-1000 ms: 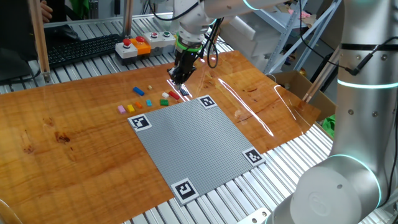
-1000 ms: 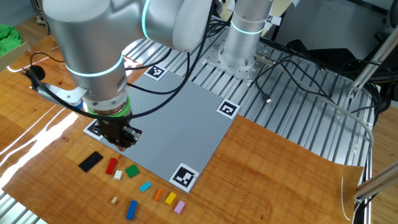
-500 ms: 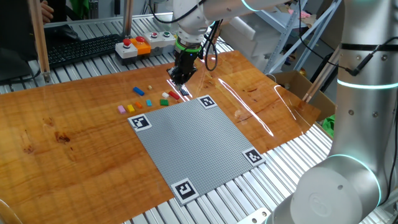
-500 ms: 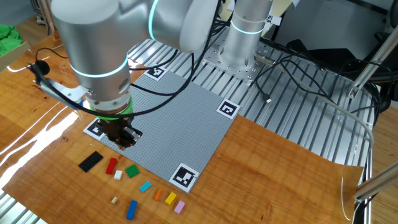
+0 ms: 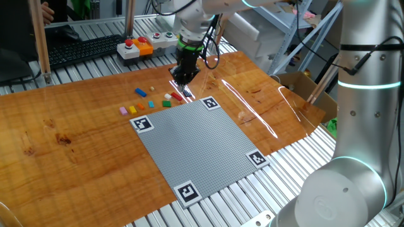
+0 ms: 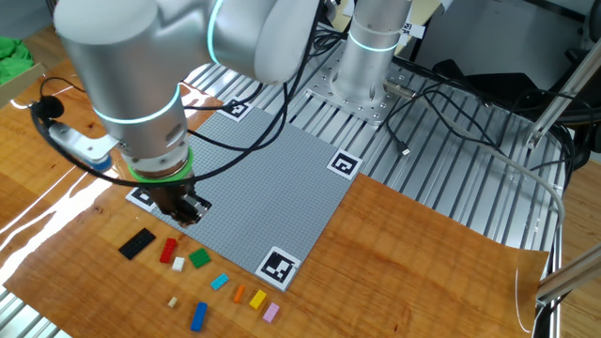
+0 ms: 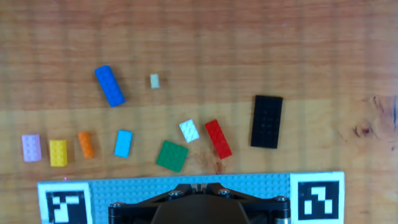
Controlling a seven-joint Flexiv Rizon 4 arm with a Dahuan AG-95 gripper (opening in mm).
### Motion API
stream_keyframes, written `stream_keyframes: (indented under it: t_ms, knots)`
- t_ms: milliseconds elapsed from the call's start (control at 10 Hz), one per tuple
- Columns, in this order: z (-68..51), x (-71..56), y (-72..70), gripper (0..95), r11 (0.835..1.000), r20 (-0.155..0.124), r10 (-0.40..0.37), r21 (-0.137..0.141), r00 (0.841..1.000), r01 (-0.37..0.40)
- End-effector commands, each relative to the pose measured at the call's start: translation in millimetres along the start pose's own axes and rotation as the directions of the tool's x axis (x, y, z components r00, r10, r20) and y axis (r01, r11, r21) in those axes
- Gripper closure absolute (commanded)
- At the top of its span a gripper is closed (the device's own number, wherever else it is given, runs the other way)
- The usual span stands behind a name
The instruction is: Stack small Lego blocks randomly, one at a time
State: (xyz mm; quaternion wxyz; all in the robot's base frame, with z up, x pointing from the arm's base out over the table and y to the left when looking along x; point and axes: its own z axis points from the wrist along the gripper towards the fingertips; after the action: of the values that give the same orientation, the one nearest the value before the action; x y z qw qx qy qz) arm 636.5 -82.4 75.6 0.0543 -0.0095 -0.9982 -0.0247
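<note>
Small Lego blocks lie loose on the wooden table beside the grey baseplate (image 7: 261,185). In the hand view I see a blue block (image 7: 110,86), a tan one (image 7: 154,81), pink (image 7: 31,147), yellow (image 7: 58,152), orange (image 7: 86,144), light blue (image 7: 123,143), green (image 7: 172,155), white (image 7: 189,130), red (image 7: 218,139) and a black plate (image 7: 267,121). My gripper (image 7: 198,186) hovers over the baseplate's edge, just beside the green and red blocks. Its fingers look closed together with nothing between them. It also shows in both fixed views (image 5: 182,77) (image 6: 188,214).
The baseplate (image 5: 202,142) has black-and-white markers at its corners. White boxes with round buttons (image 5: 136,47) and a keyboard (image 5: 82,50) stand at the table's far side. A cardboard box (image 5: 303,85) sits at the right. Cables (image 6: 423,103) lie on the metal slats.
The arm's upper part has shifted a little. The gripper stays almost in place over the baseplate's edge. No block has moved.
</note>
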Motion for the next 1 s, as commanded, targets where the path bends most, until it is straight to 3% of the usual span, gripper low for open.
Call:
stream_keyframes:
  t_ms: [100,200,500,700,1000]
  knots:
    - [0.7,-1.5,-0.2,76.0,1.0,0.004,0.018,0.005,1.0,-0.018]
    - [3.6,-2.8,-0.5,57.0,1.0,0.013,0.022,0.005,1.0,-0.022]
    - [15.9,-16.6,-6.9,57.0,1.0,0.04,-0.001,0.01,0.999,0.001]
    - [23.9,-26.8,-13.8,57.0,1.0,0.042,-0.026,0.016,0.999,0.025]
    - [34.3,-32.1,-18.2,57.0,0.997,0.039,-0.07,0.021,0.997,0.069]
